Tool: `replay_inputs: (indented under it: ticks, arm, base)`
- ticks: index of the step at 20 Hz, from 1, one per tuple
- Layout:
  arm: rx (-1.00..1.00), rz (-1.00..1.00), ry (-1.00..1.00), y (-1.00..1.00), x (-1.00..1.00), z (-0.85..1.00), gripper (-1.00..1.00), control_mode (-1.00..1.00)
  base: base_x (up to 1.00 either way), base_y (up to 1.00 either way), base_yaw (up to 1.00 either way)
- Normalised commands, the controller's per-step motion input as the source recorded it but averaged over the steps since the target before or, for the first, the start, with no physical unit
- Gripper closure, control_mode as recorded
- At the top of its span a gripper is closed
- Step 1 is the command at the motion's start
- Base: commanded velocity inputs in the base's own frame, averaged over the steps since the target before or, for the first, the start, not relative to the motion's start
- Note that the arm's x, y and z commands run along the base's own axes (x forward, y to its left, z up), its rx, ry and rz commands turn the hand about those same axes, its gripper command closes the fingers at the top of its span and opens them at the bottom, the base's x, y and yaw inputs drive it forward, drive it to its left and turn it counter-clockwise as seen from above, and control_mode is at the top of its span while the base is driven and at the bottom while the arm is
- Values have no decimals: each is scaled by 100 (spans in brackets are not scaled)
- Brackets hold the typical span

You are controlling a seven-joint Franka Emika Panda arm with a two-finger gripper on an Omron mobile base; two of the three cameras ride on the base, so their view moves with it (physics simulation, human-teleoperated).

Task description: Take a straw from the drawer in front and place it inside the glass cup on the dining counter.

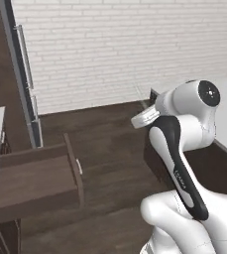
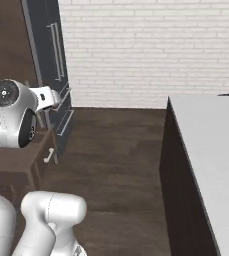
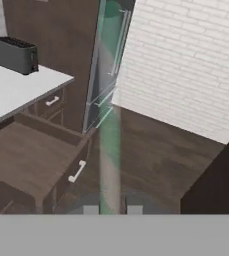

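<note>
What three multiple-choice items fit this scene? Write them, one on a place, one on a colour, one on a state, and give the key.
1. Where is the straw?
A. lying in the drawer
B. in the gripper
C. on the floor

2. What colour is the toaster?
A. black
B. red
C. white

3. How does the drawer stand?
A. pulled open
B. shut flush

Key:
1 B, the hand view shows the straw rising from between the two tips.
2 A, it is a dark box on the white worktop.
3 A, its front stands out from the cabinet with the inside bare.
</note>
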Motion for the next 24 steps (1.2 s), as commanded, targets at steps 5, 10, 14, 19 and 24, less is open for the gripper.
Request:
replay_inputs:
  ticks: [5,10,14,19,24]
  arm:
    - [0,0,0,0,0,0,100,100]
    - [0,0,0,0,0,0,100,100]
    - [0,0,0,0,0,0,100,100]
    - [0,0,0,0,0,0,100,100]
    - [0,0,0,0,0,0,100,100]
  base:
    - [-3,-1,-58]
    - [-5,-5,-53]
    - [6,1,-46]
    - [32,4,-15]
    - [49,7,0]
